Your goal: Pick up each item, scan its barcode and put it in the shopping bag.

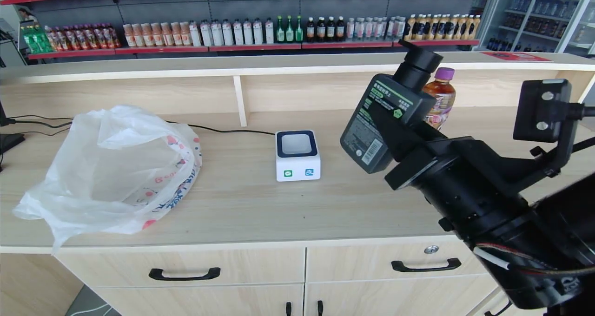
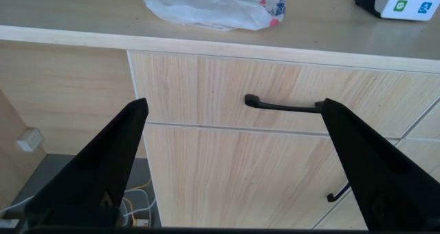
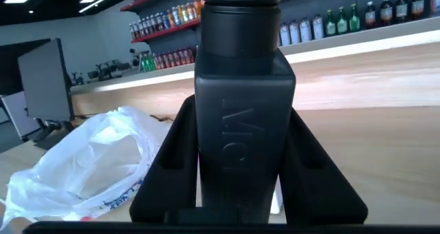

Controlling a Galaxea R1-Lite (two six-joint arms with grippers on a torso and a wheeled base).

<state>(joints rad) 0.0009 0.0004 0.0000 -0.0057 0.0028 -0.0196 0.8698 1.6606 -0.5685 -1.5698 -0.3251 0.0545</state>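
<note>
My right gripper is shut on a dark grey bottle with a black cap, held tilted above the counter to the right of the white barcode scanner. The bottle's barcode label faces up and toward the scanner. In the right wrist view the bottle stands between the black fingers. The translucent shopping bag lies open on the counter's left. My left gripper is open, below the counter edge, facing a drawer front. A tea bottle with a purple cap stands behind the held bottle.
The wooden counter has a raised back ledge and a divider behind the scanner. A black cable runs along the back to the scanner. Drawers with black handles sit below. Shelves of drinks line the far wall.
</note>
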